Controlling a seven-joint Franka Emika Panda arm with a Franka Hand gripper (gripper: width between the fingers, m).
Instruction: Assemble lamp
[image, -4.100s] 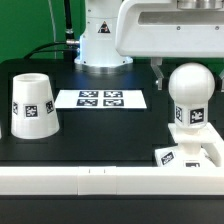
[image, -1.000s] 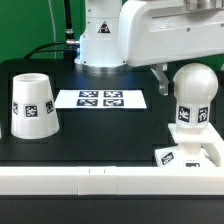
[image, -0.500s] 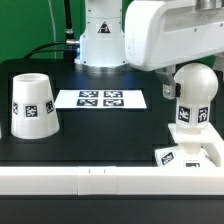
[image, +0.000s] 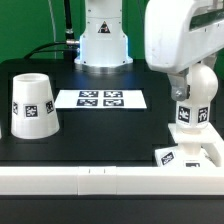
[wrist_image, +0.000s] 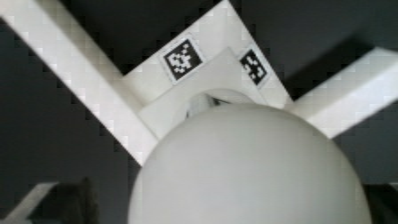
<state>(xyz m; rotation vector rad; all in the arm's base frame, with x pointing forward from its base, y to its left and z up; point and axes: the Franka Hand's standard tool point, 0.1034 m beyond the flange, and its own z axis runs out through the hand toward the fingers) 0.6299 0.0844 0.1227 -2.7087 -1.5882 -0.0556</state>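
The white rounded bulb (image: 200, 100) stands upright on the flat square base (image: 192, 153) at the exterior view's right, both with square tags. The arm's white wrist hangs over the bulb and hides its top. My gripper (image: 187, 92) is open with the bulb top between its jaws; one light grey finger (image: 179, 93) shows beside the bulb. In the wrist view the bulb (wrist_image: 240, 165) fills the near part, with the tagged base (wrist_image: 192, 62) beyond it. The tapered shade (image: 31, 103) stands mouth down at the exterior view's left, far from the gripper.
The marker board (image: 100, 98) lies flat in the middle of the black table. The robot's white pedestal (image: 103, 45) stands behind it. A white rail (image: 90, 182) runs along the table's front edge.
The arm's wrist has turned in place over the bulb. The bulb has turned; base and shade have not moved.
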